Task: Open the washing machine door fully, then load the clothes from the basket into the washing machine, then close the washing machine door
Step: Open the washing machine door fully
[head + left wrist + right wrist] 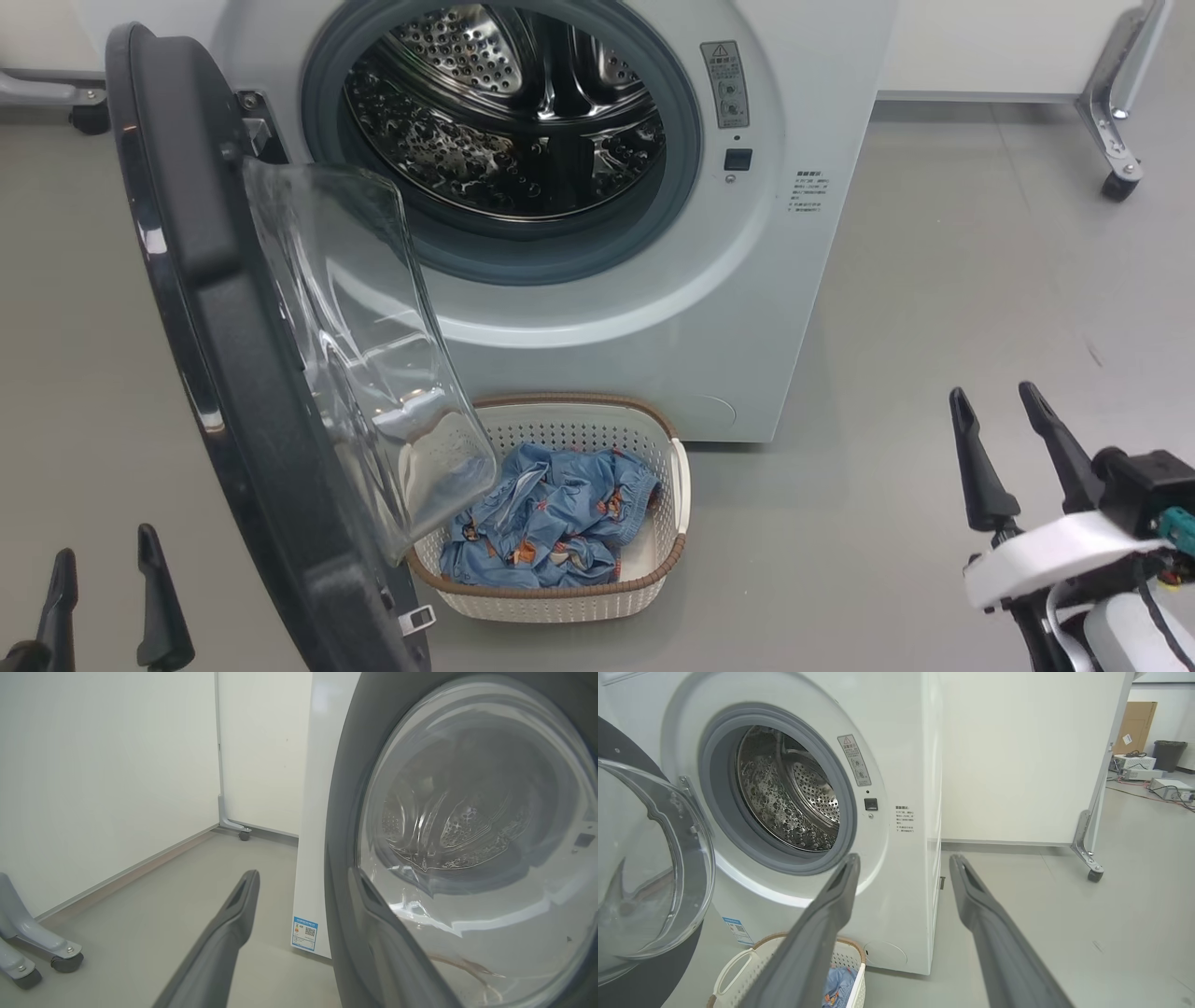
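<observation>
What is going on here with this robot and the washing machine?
The robot is doing laundry. The door of the washing machine stands open and the drum looks empty. The blue clothes lie in the basket on the floor before it. The left end effector and the right end effector are open and hold nothing, so loading has not yet begun.

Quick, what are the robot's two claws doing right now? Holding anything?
Left claw: open, holding nothing.
Right claw: open, holding nothing.
</observation>
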Controlling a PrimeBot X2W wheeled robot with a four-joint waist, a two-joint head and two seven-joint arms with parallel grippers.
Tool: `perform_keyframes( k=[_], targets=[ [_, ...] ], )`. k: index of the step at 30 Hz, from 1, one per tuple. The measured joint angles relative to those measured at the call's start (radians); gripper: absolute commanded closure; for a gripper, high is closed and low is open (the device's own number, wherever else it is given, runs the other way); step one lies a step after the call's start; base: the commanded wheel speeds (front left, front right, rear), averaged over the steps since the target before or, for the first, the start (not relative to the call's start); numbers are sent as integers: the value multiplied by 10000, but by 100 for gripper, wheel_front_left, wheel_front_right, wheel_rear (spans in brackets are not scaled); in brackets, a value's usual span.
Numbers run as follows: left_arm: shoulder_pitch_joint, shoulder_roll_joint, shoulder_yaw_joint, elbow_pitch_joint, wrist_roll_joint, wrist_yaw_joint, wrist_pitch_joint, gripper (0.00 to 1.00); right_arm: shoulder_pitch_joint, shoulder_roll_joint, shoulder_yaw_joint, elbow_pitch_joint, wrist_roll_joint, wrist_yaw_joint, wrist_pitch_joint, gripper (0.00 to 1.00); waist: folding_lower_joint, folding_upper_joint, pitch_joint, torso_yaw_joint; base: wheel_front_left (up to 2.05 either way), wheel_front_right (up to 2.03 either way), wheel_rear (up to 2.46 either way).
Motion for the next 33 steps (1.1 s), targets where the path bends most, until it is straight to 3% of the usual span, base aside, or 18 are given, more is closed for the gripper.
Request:
perform_keyframes(
  k=[18, 33],
  targets=[
    [327, 0, 144, -23, -2, 0, 0, 0, 1594, 803, -1668, -640, -1446, -107, 0, 0, 0, 0, -99, -267, 0, 0, 0],
    [327, 0, 75, -82, 0, 0, 0, 0, 1897, 1421, -2232, -738, -2038, 322, -2, 0, 0, 0, -59, -295, 0, 0, 0]
  ],
)
